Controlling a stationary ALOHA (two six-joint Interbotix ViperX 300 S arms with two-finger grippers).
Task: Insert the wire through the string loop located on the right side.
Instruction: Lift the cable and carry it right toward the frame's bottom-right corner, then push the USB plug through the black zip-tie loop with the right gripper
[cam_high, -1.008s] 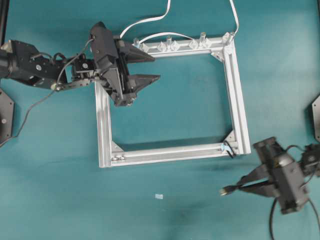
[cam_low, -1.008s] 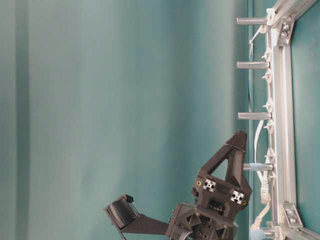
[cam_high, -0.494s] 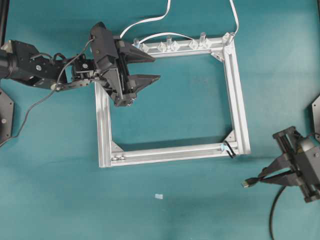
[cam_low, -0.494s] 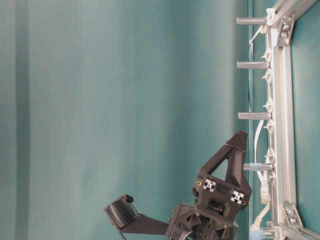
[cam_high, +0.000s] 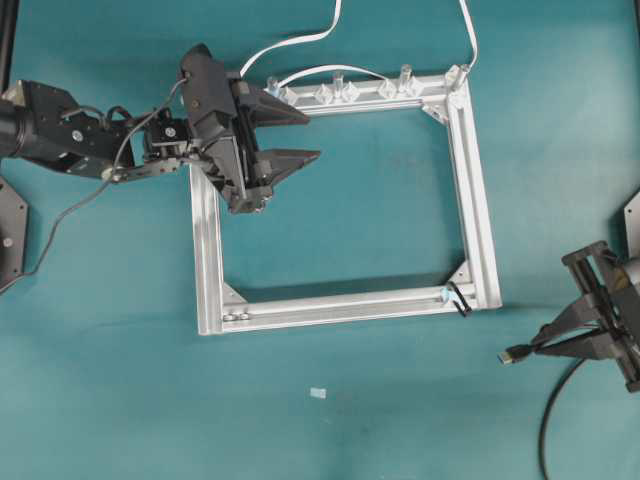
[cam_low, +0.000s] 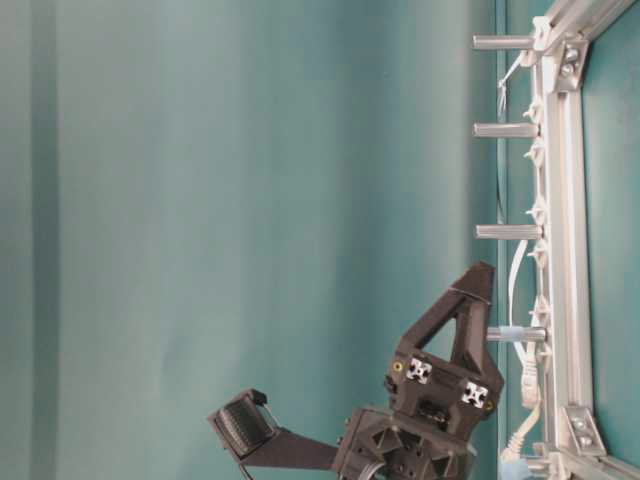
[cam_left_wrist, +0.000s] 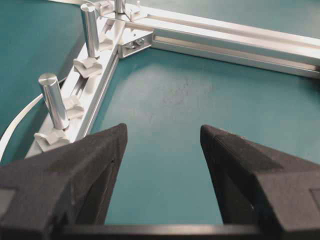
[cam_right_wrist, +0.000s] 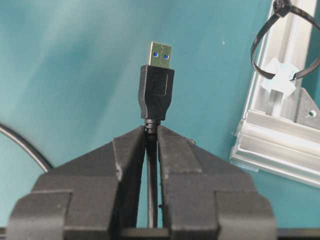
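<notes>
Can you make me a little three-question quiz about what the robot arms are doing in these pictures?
1. True or false: the right end effector is shut on the wire, just behind its plug.
2. Which corner of the frame holds the string loop in the overhead view? A top left, B top right, C bottom right.
3. Fill in: the left end effector is ____ and holds nothing.

Key: 1 true; 2 C; 3 open.
</notes>
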